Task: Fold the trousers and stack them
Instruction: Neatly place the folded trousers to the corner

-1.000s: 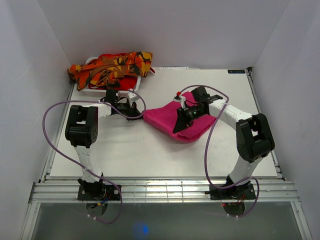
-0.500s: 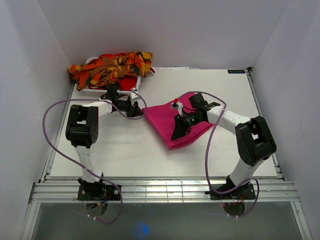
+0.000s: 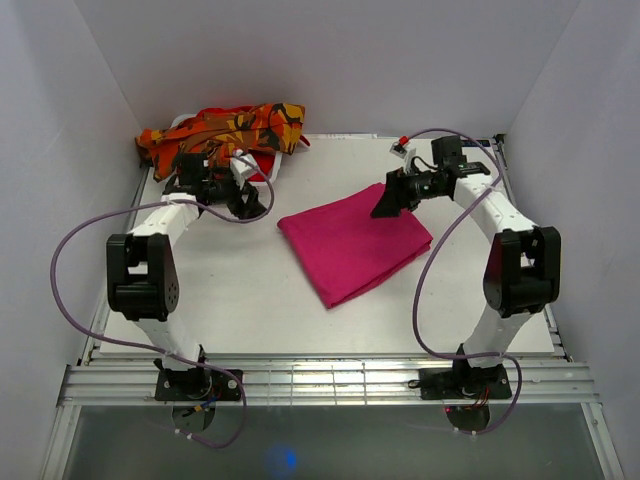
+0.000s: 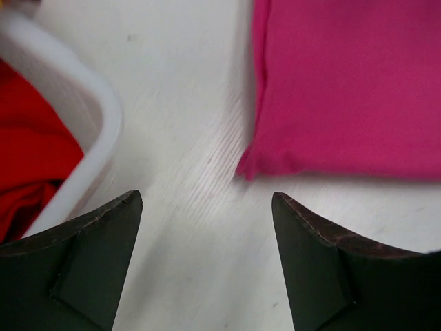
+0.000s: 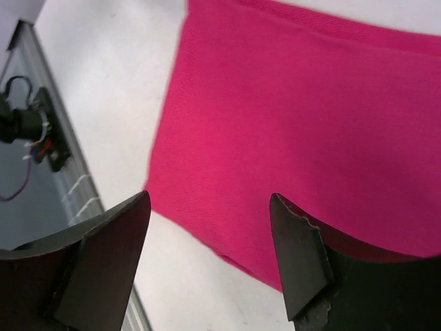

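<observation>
currently: magenta trousers (image 3: 355, 245), folded flat, just beyond both spread, empty pairs of fingers (image 4: 83, 262). camouflage trousers (image 3: 225, 130) heaped over white basket (image 4: 96, 103), left of left gripper (image 4: 207, 200); right gripper (image 5: 210, 200) above magenta cloth. advice: grasp magenta trousers' edges, continue folding.

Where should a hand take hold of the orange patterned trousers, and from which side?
The orange trousers lie heaped across the basket; their right end overhangs it. Probably pinch that bunched end from above, table side, where the cloth hangs free.
</observation>
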Tool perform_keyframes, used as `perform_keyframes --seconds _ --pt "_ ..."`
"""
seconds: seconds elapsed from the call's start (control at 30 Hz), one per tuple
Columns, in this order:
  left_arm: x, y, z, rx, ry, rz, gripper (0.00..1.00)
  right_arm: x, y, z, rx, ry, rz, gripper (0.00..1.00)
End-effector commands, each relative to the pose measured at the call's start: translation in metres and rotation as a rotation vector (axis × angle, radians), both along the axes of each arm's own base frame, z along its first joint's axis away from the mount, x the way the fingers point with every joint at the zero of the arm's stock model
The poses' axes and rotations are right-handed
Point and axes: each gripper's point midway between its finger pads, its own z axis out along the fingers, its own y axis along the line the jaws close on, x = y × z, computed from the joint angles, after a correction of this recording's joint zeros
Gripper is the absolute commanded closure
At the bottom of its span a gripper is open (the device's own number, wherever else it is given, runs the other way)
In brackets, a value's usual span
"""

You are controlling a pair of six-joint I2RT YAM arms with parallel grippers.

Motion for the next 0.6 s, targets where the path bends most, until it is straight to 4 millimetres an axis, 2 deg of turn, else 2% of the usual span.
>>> perform_keyframes --seconds 0.0,0.03,0.07,0.1,0.2,0.23,0.3,0.33,0.37,0.4,0.43,0.47,0.53,0.57 --pt "-0.040 -0.063 0.077 -0.269 0.108 -0.052 0.15 0.023 -0.022 -0.028 -0.078 0.032 -0.045 0.25" --pt "-0.056 -0.085 0.069 -0.279 0.173 -0.083 0.16 0.030 -0.028 -0.034 -0.091 0.035 -0.058 0.27" --pt "-0.066 -0.096 0.063 -0.301 0.267 -0.065 0.16 0.034 -0.031 -0.051 -0.110 0.066 -0.063 0.28" --pt "-0.078 -0.115 0.050 -0.294 0.338 -0.080 0.17 0.039 -0.035 -0.059 -0.135 0.063 -0.070 0.29" --pt "-0.100 -0.134 0.019 -0.306 0.571 -0.027 0.18 0.042 -0.050 -0.090 -0.195 0.112 -0.093 0.30" --pt "-0.103 -0.140 -0.002 -0.284 0.641 0.004 0.18 0.038 -0.058 -0.101 -0.214 0.134 -0.101 0.31" --pt "-0.103 -0.140 -0.023 -0.269 0.750 0.096 0.14 0.032 -0.071 -0.120 -0.255 0.174 -0.126 0.31" --pt "-0.100 -0.137 -0.033 -0.258 0.771 0.143 0.13 0.021 -0.082 -0.133 -0.271 0.218 -0.144 0.32" --pt "-0.097 -0.137 -0.047 -0.244 0.803 0.171 0.13 0.015 -0.089 -0.138 -0.282 0.238 -0.157 0.32" --pt "-0.094 -0.137 -0.052 -0.250 0.824 0.201 0.13 0.007 -0.094 -0.144 -0.290 0.260 -0.167 0.32" --pt "-0.088 -0.137 -0.058 -0.247 0.827 0.232 0.13 -0.010 -0.103 -0.155 -0.296 0.317 -0.181 0.32" --pt "-0.085 -0.137 -0.072 -0.236 0.855 0.257 0.13 -0.017 -0.106 -0.154 -0.297 0.320 -0.189 0.32" --pt "-0.066 -0.142 -0.072 -0.241 0.836 0.263 0.14 -0.034 -0.107 -0.155 -0.286 0.344 -0.190 0.33" --pt "-0.060 -0.144 -0.091 -0.222 0.862 0.271 0.14 -0.048 -0.106 -0.153 -0.282 0.354 -0.189 0.33"
